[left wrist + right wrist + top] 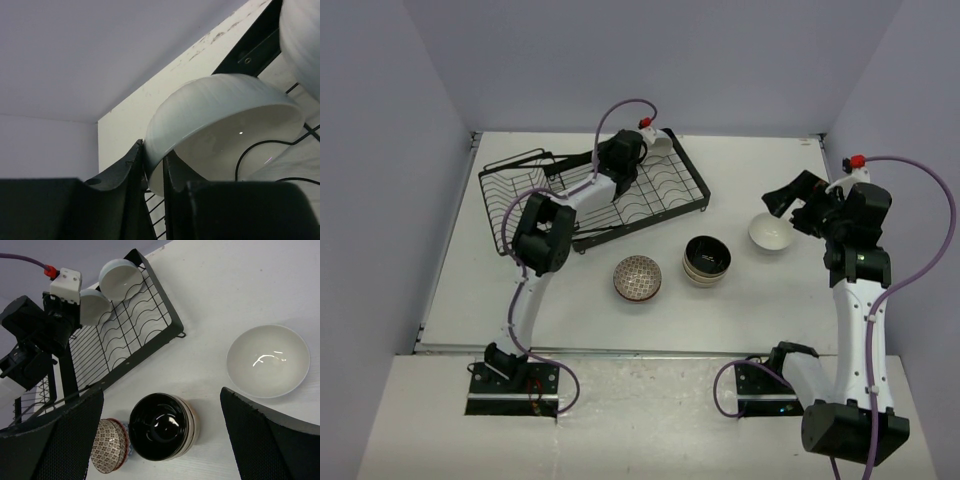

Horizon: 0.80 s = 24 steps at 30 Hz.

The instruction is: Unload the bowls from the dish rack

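Note:
The black wire dish rack (665, 195) lies at the table's back left. My left gripper (154, 165) is at its far end, shut on the rim of a white bowl (225, 115) that stands on edge in the dividers. A second white bowl (300, 40) stands just right of it in the rack (135, 325). From above, the left gripper (638, 150) covers the gripped bowl. My right gripper (798, 205) hangs open and empty over the table. Below it are a white bowl (267, 360), a stack of tan bowls with dark insides (162, 426), and a patterned bowl (111, 445).
The three bowl groups on the table sit in a row from in front of the rack to its right: the patterned bowl (638, 278), the dark stack (706, 260), the white bowl (771, 233). Purple walls close the table at the back and sides.

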### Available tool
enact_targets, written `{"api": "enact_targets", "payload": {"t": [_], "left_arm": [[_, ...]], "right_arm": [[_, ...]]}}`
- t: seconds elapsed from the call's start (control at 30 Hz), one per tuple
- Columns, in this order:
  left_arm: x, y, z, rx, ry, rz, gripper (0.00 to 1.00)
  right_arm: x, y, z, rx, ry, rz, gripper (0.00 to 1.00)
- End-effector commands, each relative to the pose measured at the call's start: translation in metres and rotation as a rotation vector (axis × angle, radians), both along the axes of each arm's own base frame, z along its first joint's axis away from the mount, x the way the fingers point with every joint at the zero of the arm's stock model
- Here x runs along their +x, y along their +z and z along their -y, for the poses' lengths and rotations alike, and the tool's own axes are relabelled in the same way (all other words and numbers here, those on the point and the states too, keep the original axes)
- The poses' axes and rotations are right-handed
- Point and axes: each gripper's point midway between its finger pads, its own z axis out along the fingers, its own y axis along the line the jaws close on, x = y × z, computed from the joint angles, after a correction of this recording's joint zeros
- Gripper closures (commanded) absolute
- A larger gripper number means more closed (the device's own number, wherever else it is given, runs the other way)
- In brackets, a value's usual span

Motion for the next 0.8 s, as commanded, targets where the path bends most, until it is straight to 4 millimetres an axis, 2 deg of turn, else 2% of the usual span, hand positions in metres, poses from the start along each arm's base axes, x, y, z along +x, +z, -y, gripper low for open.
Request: {"api": "enact_targets", "payload": {"t": [0.0,0.13,0.17,0.37,0.53,0.57,0.6,0.77], "left_arm": [[0.011,0.019,-0.001,0.003,0.014,0.102,0.82],[0.013,0.013,-0.003,0.029,0.016,0.103,0.92],[0.013,0.011,-0.004,0.031,0.02,0.104,1.0],[0.012,0.005,-0.009,0.053,0.052,0.112,1.0],[0.007,0.026,-0.026,0.069,0.161,0.26,1.0],[0.004,0.021,-0.03,0.098,0.174,0.243,1.0],[0.004,0.03,-0.032,0.074,0.196,0.302,1.0],[-0.009,0.049,-0.044,0.077,0.287,0.441,1.0]], "right_arm": [[0.0,0.015,-0.007,-0.009,0.044,0.068,0.01],[-0.001,0.015,-0.008,-0.007,0.054,0.071,0.01],[-0.001,0.015,-0.008,-0.007,0.053,0.071,0.01],[-0.002,0.016,-0.01,-0.007,0.062,0.08,0.01],[-0.002,0.016,-0.012,-0.001,0.073,0.082,0.01],[-0.002,0.016,-0.012,-0.001,0.073,0.082,0.01],[-0.003,0.017,-0.012,-0.001,0.075,0.083,0.01],[-0.003,0.018,-0.013,0.001,0.083,0.09,0.01]]}}
